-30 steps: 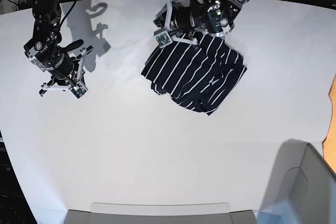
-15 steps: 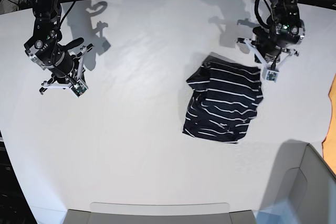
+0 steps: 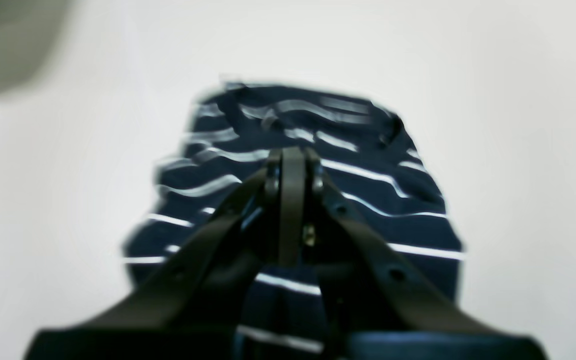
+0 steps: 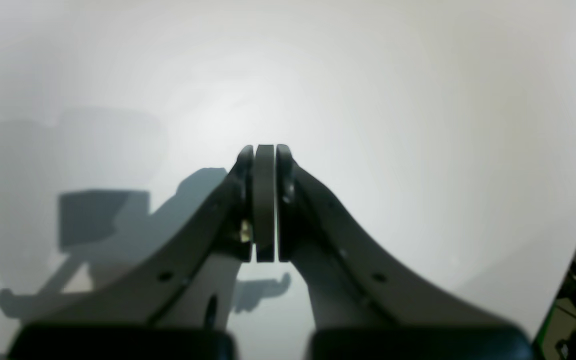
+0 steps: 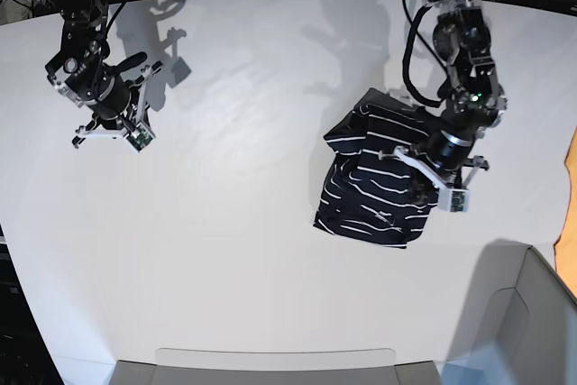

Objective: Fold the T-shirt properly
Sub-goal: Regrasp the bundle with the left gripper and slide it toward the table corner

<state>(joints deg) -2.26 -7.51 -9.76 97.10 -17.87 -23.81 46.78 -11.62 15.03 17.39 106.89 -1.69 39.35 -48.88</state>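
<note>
The T-shirt (image 5: 370, 178), dark navy with thin white stripes, lies in a folded, slightly rumpled bundle on the right half of the white table (image 5: 225, 241). My left gripper (image 5: 431, 176) hovers over the bundle's right edge. In the left wrist view the left gripper (image 3: 292, 160) is shut with no cloth between its fingers, and the T-shirt (image 3: 378, 200) spreads out beneath and ahead of it. My right gripper (image 5: 110, 123) hangs over bare table at the far left. The right wrist view shows the right gripper (image 4: 265, 155) shut and empty.
An orange cloth (image 5: 572, 214) peeks in at the right edge. A grey bin (image 5: 523, 322) stands at the front right corner, and a flat grey tray (image 5: 279, 365) lies along the front edge. Cables run behind the table's far edge.
The T-shirt went from the back centre to the right side and was let go. The left arm then moved forward over its right edge. The right arm shifted slightly back.
</note>
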